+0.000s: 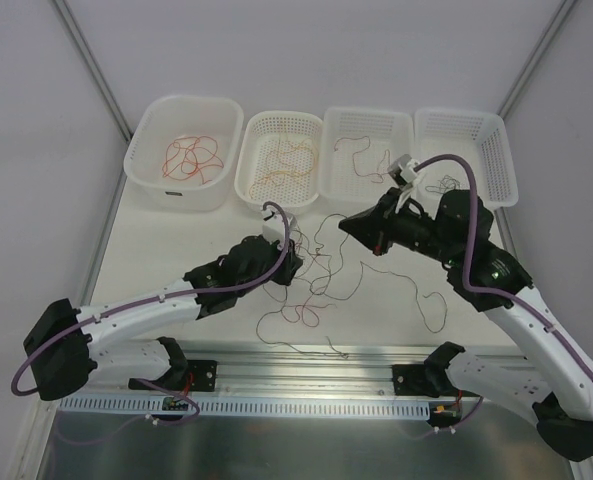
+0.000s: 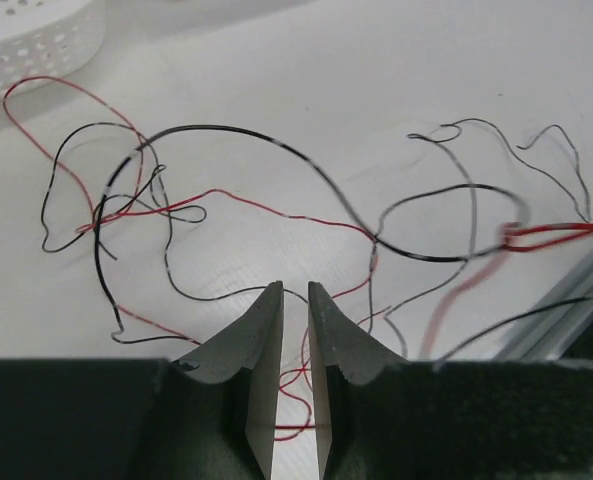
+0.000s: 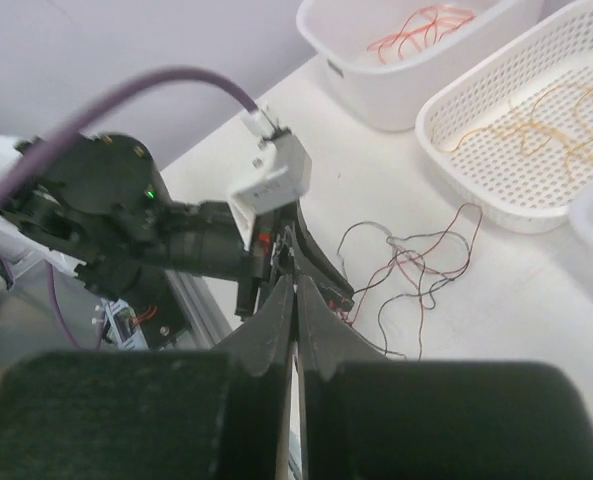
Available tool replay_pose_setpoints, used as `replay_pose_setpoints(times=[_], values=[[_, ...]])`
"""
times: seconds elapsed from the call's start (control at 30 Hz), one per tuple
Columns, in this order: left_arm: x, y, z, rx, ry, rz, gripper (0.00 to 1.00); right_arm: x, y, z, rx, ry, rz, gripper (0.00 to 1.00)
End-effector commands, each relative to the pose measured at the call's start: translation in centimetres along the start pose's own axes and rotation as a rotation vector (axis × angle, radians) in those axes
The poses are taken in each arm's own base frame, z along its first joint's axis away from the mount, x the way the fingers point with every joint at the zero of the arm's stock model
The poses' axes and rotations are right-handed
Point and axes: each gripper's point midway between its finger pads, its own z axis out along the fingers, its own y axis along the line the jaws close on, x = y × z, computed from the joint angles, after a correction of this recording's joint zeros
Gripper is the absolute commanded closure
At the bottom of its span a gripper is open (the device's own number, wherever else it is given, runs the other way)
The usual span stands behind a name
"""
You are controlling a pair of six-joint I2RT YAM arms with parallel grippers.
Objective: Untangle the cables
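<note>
**Top external view.** The cables [image 1: 311, 285] are very thin, flexible wires in black, red and dark red-brown. Most of them form a loose, open tangle of overlapping loops on the white table [image 1: 176, 240], between the two arms. Four white containers stand in a row at the far edge, each with a strand inside:
- a solid tub [image 1: 136, 165] with a red-orange strand
- a perforated basket [image 1: 276, 195] with an orange strand
- a third basket [image 1: 341, 195] with a short red-brown strand
- a fourth basket [image 1: 498, 165] with a black strand

The left gripper [image 1: 284, 268] sits at the left edge of the tangle. The right gripper [image 1: 346, 225] sits at the tangle's far side, just in front of the third basket. Finger positions cannot be read from this view.

**Left wrist view.** The left gripper [image 2: 294, 292] points mostly forward, tilted slightly down, with its fingers parted by a narrow gap. A thin black strand runs just past the tips, and a red strand crosses the gap lower down. Neither looks clamped. Ahead of the fingers, glossy black and red strands cross in wide arcs and small kinks.

**Right wrist view.** The right gripper [image 3: 296, 285] has its fingers pressed together with no visible gap. Whether a strand is pinched between them cannot be told. Beyond the tips are the left arm's wrist and the tangle [image 3: 416, 265], flat on the table. The tub and the perforated basket lie farther back.
</note>
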Motion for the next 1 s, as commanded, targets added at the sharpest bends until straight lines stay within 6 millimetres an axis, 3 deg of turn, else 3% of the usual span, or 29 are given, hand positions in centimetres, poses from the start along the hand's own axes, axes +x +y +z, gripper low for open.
replay_pose_setpoints(times=[0.0,0.2,0.37,0.4,0.5,0.53,0.73,0.83,0.87,0.97], values=[[0.0,1.6,1.1,-0.101,-0.062,-0.057,0.84,-4.9,1.0,-2.4,0.038,-0.153,-0.033,0.99],[3.1,5.7,2.2,-0.277,0.014,-0.107,0.88,-6.7,-0.4,-5.7,0.183,-0.184,-0.089,0.99],[5.3,8.2,2.0,-0.341,0.058,-0.221,0.89,-5.5,-1.8,-6.5,0.268,-0.119,-0.097,0.99],[6.3,9.9,1.4,-0.402,0.078,-0.258,0.90,-5.1,-2.7,-7.1,0.323,-0.109,-0.098,0.99],[8.0,12.9,0.3,-0.493,0.128,-0.372,0.92,-4.5,-3.0,-7.5,0.341,-0.088,-0.095,0.99],[8.2,12.9,0.1,-0.480,0.141,-0.382,0.92,-4.4,-3.0,-7.5,0.342,-0.082,-0.093,0.99],[2.9,9.6,-0.3,-0.248,0.008,-0.260,0.80,-2.7,-2.8,-5.8,0.294,-0.012,-0.059,0.99],[-0.2,6.1,-0.8,-0.077,-0.058,-0.179,0.65,-2.2,-2.6,-5.0,0.266,0.004,-0.039,0.99],[-1.2,4.3,-1.1,-0.011,-0.088,-0.143,0.46,-2.0,-2.6,-4.7,0.261,0.015,-0.032,0.99],[-3.8,0.8,-1.6,0.109,-0.169,-0.052,0.18,-1.7,-2.4,-4.2,0.238,0.028,-0.015,0.99]])
